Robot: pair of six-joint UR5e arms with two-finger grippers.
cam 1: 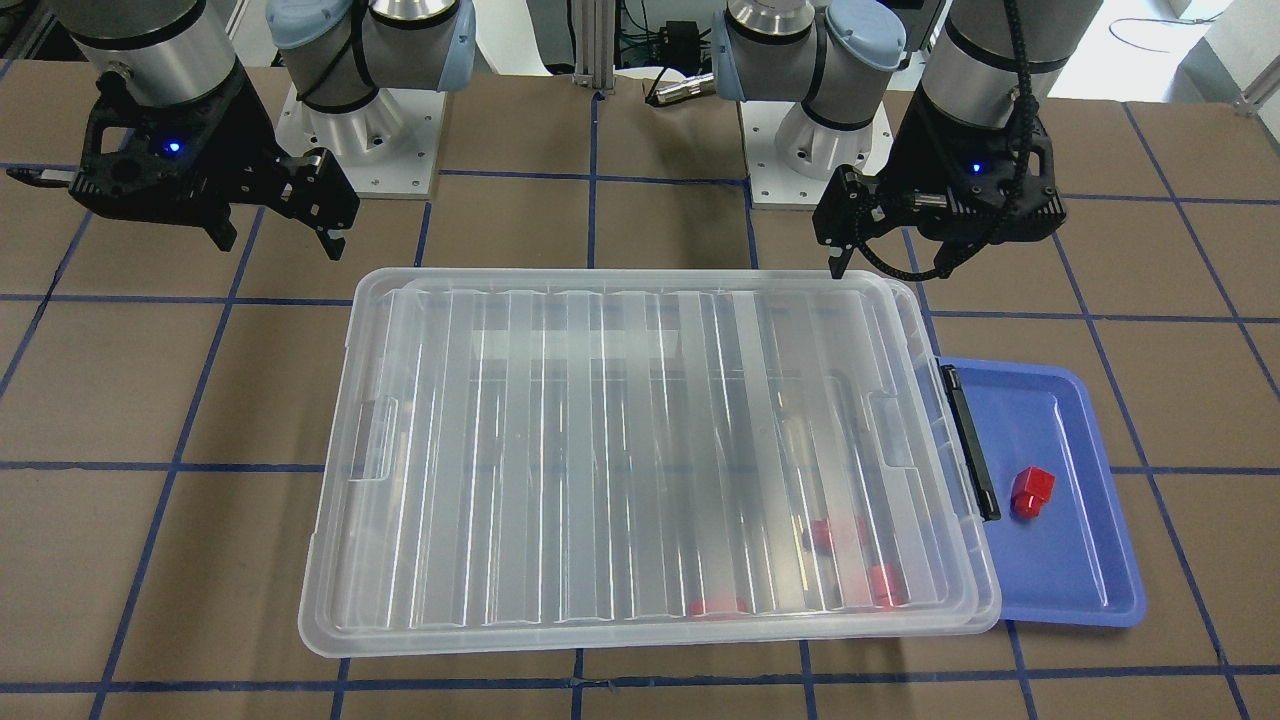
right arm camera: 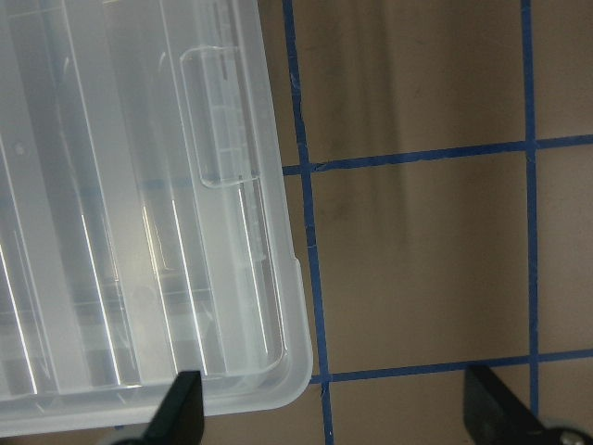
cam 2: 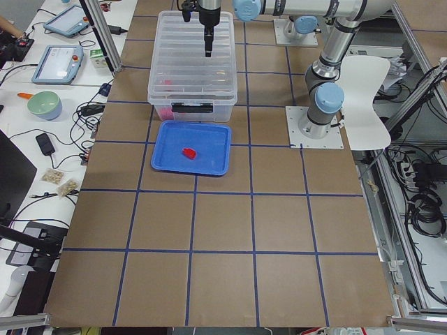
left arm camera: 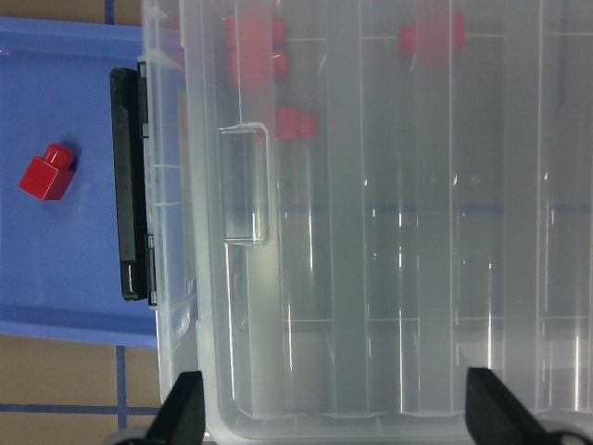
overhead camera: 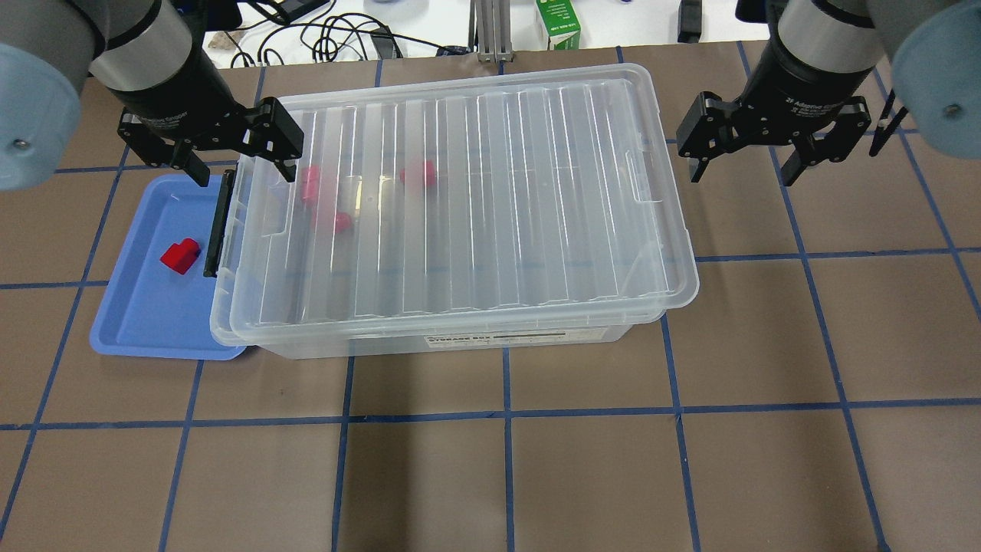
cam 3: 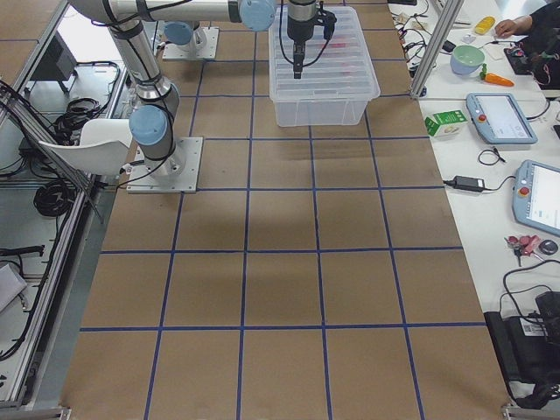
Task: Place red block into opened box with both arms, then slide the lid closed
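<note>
Bare surface [overhead camera: 536, 460] is seen nearest the robot, up to the box [overhead camera: 460, 341], almost wholly covered by the lid [overhead camera: 498, 192]. On the tray [overhead camera: 146, 322] at its left end the red block [overhead camera: 180, 255] is laid beside the black bar [overhead camera: 218, 222], long axis slanted, stub toward the box and far edge. Farther on, the left pincer [overhead camera: 245, 175] is held spread, empty, above the lid's left end, the right pincer [overhead camera: 739, 178] likewise over bare surface past the right end.

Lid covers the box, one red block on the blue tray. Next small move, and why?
Probably bring the left pincer and right pincer, both open and empty, down onto the lid to slide it back: it covers the box, and the red block lies outside on the blue tray.
</note>
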